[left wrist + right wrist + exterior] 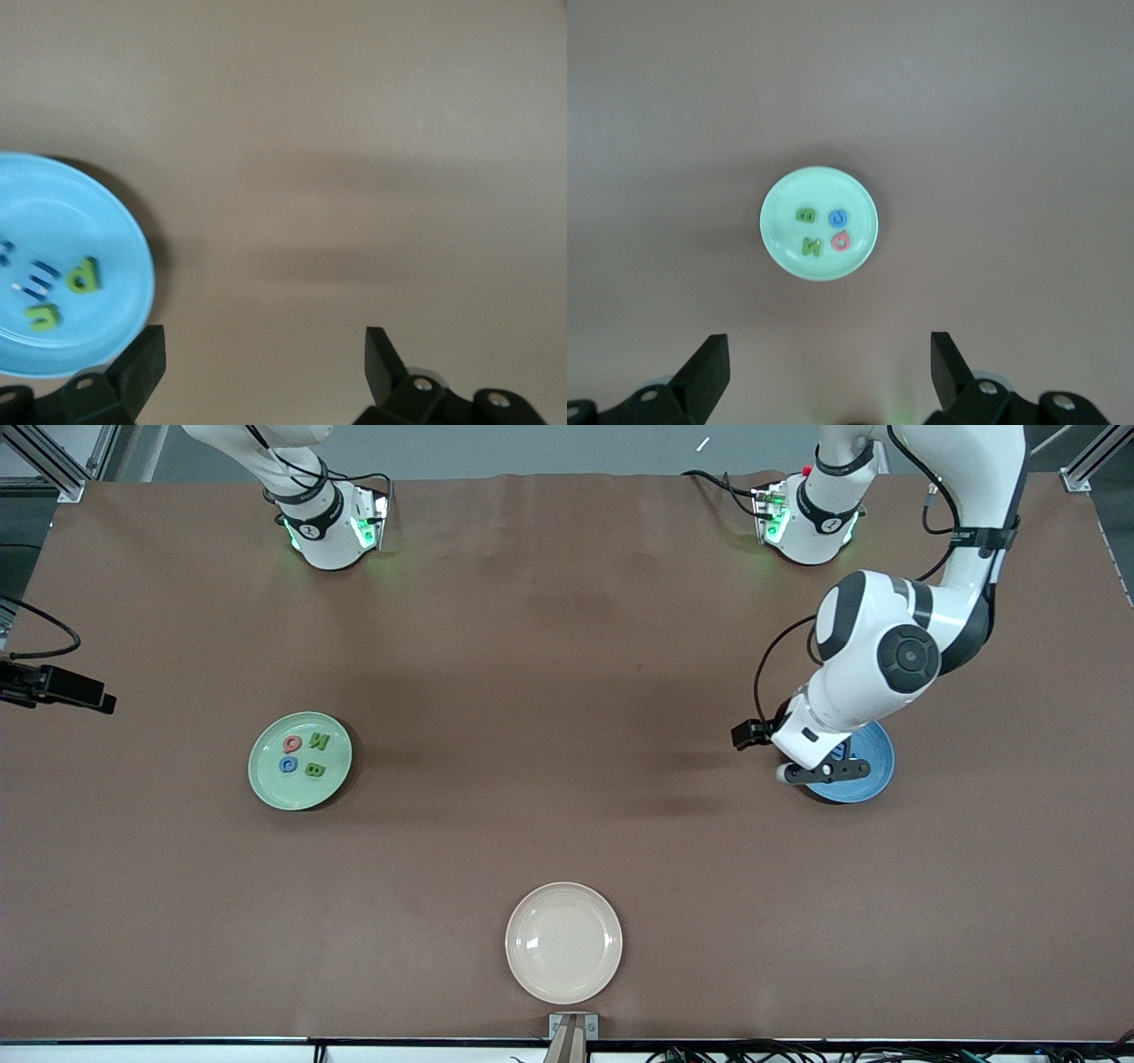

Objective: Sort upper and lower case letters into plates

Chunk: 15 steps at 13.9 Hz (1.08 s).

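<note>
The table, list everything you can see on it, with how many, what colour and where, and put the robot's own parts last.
Pale green round plate: one, toward the right arm's end of the table.
Small letters on the green plate: four; red, blue, two green.
Bright blue round plate: one, toward the left arm's end, partly under the left gripper.
Small letters on the blue plate: at least three; two green, one blue and white.
Cream-white round plate: one, empty, nearest the front camera.
Brown table: one.
Left gripper: open, over the blue plate's edge.
Right gripper: open, high above the table, green plate in its view.
</note>
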### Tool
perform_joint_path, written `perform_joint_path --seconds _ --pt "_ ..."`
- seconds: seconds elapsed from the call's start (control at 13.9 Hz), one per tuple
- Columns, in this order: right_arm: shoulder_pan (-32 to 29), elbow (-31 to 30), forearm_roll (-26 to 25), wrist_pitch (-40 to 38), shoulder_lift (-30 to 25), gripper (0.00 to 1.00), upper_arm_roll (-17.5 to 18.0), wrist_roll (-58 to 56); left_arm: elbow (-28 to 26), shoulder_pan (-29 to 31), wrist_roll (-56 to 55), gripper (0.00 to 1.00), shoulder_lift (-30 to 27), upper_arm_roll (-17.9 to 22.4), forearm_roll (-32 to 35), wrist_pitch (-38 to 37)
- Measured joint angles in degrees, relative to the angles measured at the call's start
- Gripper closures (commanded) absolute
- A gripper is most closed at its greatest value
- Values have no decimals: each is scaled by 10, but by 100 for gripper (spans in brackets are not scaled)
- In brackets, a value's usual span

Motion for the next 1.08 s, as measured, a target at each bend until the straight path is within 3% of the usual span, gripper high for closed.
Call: perform_joint_path --seconds 0.36,0.72,1.08 --pt "0 7 0 -31 -18 0 6 0 22 54 51 1 -63 3 6 -69" --pt "1 -46 1 -36 -54 0 10 0 109 88 60 1 -93 4 12 -167" --pt "17 -108 1 23 -98 0 10 -1 212 140 98 1 -100 4 12 -278"
